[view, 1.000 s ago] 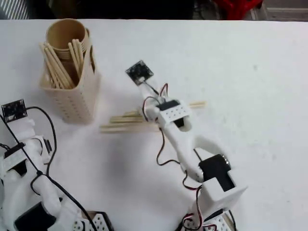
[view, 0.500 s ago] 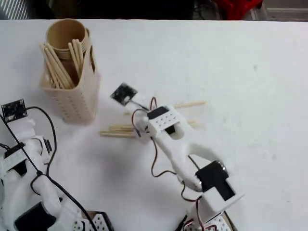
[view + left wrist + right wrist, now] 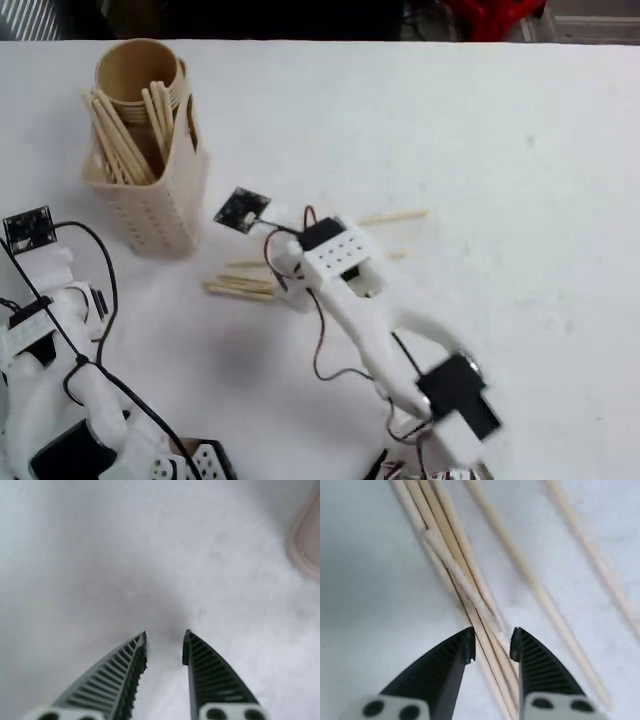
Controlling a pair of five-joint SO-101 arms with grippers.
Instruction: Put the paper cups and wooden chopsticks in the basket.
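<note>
- The left arm (image 3: 40,340) is being kept parked at the near corner of the table (image 3: 500,130), unchanged over the last second. The left gripper (image 3: 165,635) is being held over bare tabletop, its jaws slightly parted and nothing between them.
- The right arm (image 3: 350,290) is being swung across towards the basket side. A second ago its wrist was farther back and more towards the middle of the table.
- The right gripper (image 3: 492,632) is being held low over the loose chopsticks (image 3: 465,595), its jaws narrowly parted on either side of the bundle. No firm pinch is being shown yet.
- The bundle on the table (image 3: 235,288) is being nudged slightly towards the basket and fanned a little (judged from its shifted near end). A pick-up of these sticks is therefore being set up rather than completed.
- Two single chopsticks are being left where they were, apart from the bundle on the side away from the basket.
- The basket (image 3: 150,215) is standing at the far left, untouched, with paper cups (image 3: 135,70) and a sheaf of stored chopsticks (image 3: 115,140) already being held upright in it. So only the loose sticks are being left to collect.
- No brand, label or legible writing is being shown on any of these things.
</note>
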